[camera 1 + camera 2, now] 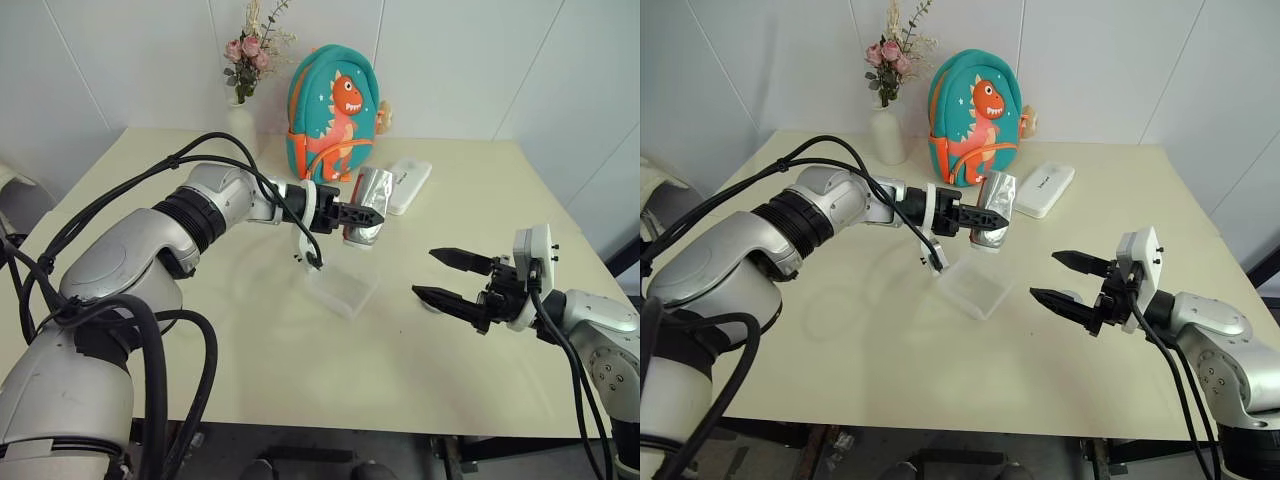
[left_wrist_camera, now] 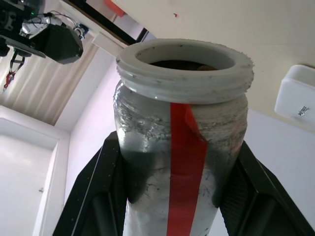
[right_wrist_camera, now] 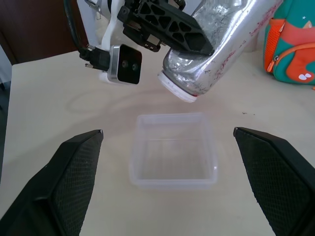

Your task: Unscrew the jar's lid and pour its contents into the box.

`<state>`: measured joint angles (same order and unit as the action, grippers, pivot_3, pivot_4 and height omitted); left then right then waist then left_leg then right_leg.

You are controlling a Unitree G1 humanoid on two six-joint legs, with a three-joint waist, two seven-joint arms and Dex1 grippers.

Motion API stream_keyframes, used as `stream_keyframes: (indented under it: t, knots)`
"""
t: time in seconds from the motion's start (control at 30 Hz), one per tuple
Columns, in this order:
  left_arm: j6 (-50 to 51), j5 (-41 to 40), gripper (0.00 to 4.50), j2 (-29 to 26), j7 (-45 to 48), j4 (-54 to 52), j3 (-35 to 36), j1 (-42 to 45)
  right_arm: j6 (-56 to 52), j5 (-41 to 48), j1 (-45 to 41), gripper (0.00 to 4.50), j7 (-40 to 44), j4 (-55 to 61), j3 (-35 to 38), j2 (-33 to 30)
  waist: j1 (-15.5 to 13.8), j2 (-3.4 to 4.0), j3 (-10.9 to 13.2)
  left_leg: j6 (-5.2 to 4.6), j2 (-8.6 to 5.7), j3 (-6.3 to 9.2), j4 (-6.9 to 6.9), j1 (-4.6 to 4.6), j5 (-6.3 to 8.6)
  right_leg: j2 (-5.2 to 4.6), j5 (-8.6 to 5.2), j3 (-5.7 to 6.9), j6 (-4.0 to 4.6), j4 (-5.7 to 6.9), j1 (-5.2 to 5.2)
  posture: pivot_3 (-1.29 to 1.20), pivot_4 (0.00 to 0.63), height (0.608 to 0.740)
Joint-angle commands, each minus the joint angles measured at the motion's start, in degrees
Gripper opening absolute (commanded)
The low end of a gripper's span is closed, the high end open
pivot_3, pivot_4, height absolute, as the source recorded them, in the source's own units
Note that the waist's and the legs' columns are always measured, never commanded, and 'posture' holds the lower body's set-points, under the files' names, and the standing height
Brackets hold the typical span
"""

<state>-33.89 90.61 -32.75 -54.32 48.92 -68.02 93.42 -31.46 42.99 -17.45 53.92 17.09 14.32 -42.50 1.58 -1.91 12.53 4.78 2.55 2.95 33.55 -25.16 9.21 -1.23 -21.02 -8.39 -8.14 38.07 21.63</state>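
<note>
My left gripper (image 1: 372,214) is shut on the jar (image 1: 366,205), a silvery cylinder with a red stripe (image 2: 184,162). The jar hangs tilted, its open white mouth (image 3: 178,90) pointing down toward the box (image 3: 172,152). The box is clear, square and shallow, stands on the table just below the jar and looks empty. Brown contents (image 2: 179,64) show inside the jar's mouth. No lid is on the jar. A small greyish shape (image 1: 431,306) on the table under my right gripper may be the lid; I cannot tell. My right gripper (image 1: 423,272) hovers open to the right of the box, holding nothing.
A teal dinosaur backpack (image 1: 335,110) stands at the back of the table (image 1: 250,380). A white vase with pink flowers (image 1: 243,110) is to its left. A white oblong case (image 1: 408,185) lies behind the jar.
</note>
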Motion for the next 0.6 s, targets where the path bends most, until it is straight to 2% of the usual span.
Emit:
stream_keyframes:
  t: [0.03,0.27,0.4,0.6]
  knots:
    - [1.3,1.2,1.98,-1.0,-0.1,-1.7,0.9,0.6,0.3,-0.2,-1.1,4.47,0.6,0.2,0.0,-0.7,-0.1,0.0,0.0,0.0,0.0,0.0,0.02,-0.01,0.0,0.0,0.0,0.0,-0.01,0.0,0.0,0.0,0.15,0.74]
    - [2.8,1.3,1.98,-2.0,0.1,2.3,2.4,2.0,0.2,-0.4,-1.0,4.47,0.1,0.6,-0.2,-0.6,0.0,0.0,0.0,-0.03,0.0,-0.05,0.08,0.01,0.01,-0.02,0.03,-0.03,-0.05,0.05,-0.01,0.0,0.15,0.74]
    - [7.6,1.2,1.98,-2.6,-9.7,0.0,4.4,1.2,-0.2,-0.5,-2.4,4.47,-0.2,0.6,-1.1,-0.4,0.0,0.0,0.0,-0.06,0.0,-0.06,0.16,-0.04,0.03,-0.04,0.03,-0.03,-0.06,0.05,-0.01,0.0,0.15,0.74]
    - [9.5,1.6,1.98,-4.8,-13.9,-5.6,6.2,-2.0,-0.6,-0.5,-3.1,4.47,0.1,0.3,-0.9,-1.0,0.1,0.0,0.0,-0.09,-0.05,-0.11,0.18,0.0,0.05,-0.11,0.03,-0.03,-0.07,0.07,-0.01,0.0,0.15,0.74]
